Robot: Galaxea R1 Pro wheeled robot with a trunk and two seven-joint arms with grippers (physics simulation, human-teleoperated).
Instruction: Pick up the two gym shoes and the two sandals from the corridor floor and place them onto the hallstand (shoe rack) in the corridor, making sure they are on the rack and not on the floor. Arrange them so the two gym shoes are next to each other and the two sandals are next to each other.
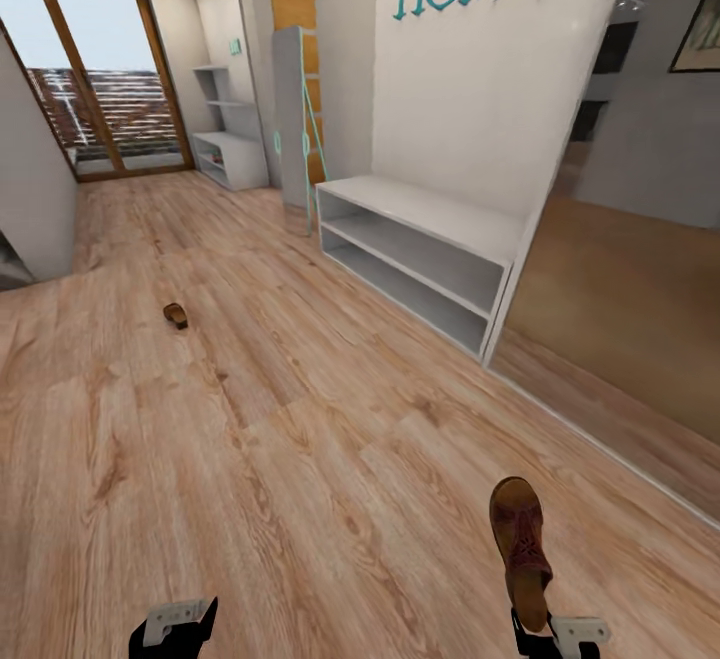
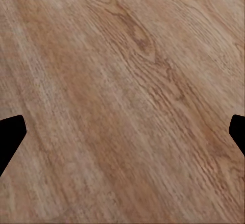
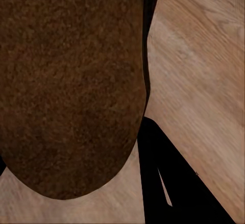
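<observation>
**Right gripper carrying one sandal down the corridor**

Clamped in the right gripper (image 1: 535, 629) is a dark brown sandal (image 1: 520, 544), raised off the corridor floor (image 1: 300, 459) with its toe pointing away. A second sandal (image 1: 176, 315) is seen lying on the planks well ahead to the left. The left gripper (image 2: 122, 132) is held with its fingers spread wide over bare wood. The hallstand (image 1: 228, 154) is seen by the wooden door, beyond a long white low shelving unit (image 1: 420, 254) against the right wall.
</observation>
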